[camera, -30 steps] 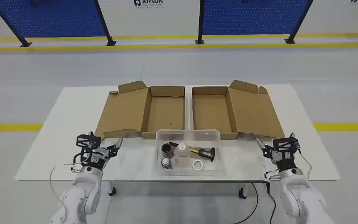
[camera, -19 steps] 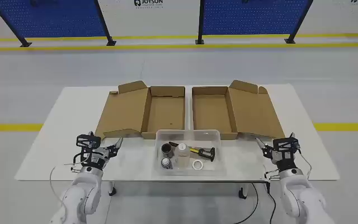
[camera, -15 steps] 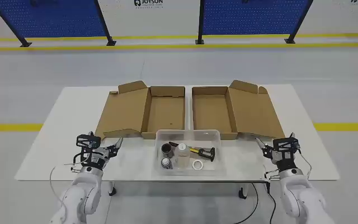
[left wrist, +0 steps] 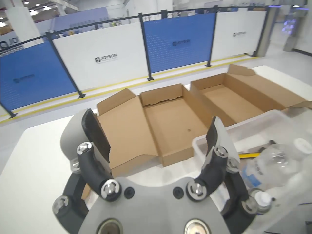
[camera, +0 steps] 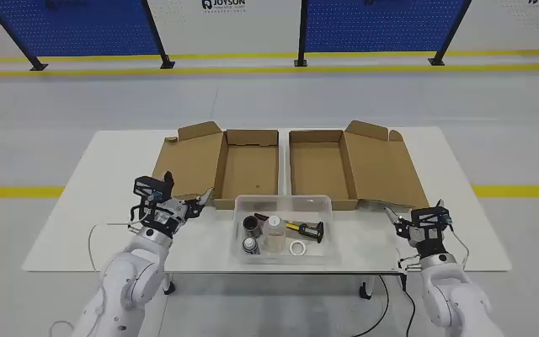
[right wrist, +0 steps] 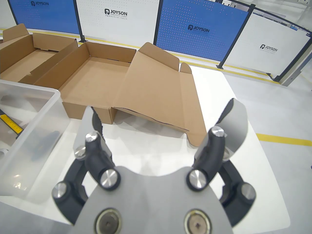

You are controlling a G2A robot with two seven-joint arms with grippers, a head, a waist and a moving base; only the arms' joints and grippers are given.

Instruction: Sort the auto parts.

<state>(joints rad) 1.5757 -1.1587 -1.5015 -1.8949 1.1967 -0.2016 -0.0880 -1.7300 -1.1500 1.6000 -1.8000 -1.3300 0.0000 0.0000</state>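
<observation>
A clear plastic bin (camera: 282, 198) at the table's front middle holds the auto parts: a black round part (camera: 252, 223), a clear bottle (camera: 274, 229), a black-and-yellow tool (camera: 308, 228), a white ring (camera: 297, 248) and a small canister (camera: 250, 244). Just left of the bin, by the left cardboard box's front corner, my left gripper (camera: 187, 193) is open and holds nothing. From its wrist, the left gripper (left wrist: 151, 120) has the bottle (left wrist: 275, 161) and the bin's rim (left wrist: 243, 127) close beside it. Near the front right edge, my right gripper (camera: 413, 211) (right wrist: 160, 108) stands open and empty.
Two open, empty cardboard boxes lie side by side behind the bin, the left box (camera: 250, 168) and the right box (camera: 317, 168), each with its lid flap spread outward. The right box's flap (right wrist: 156, 93) lies just ahead of the right gripper. Bare white table (camera: 93, 211) lies on the left.
My left arm has moved forward and to the right, from the front left of the table up to the bin and the left box. The right arm has not moved.
</observation>
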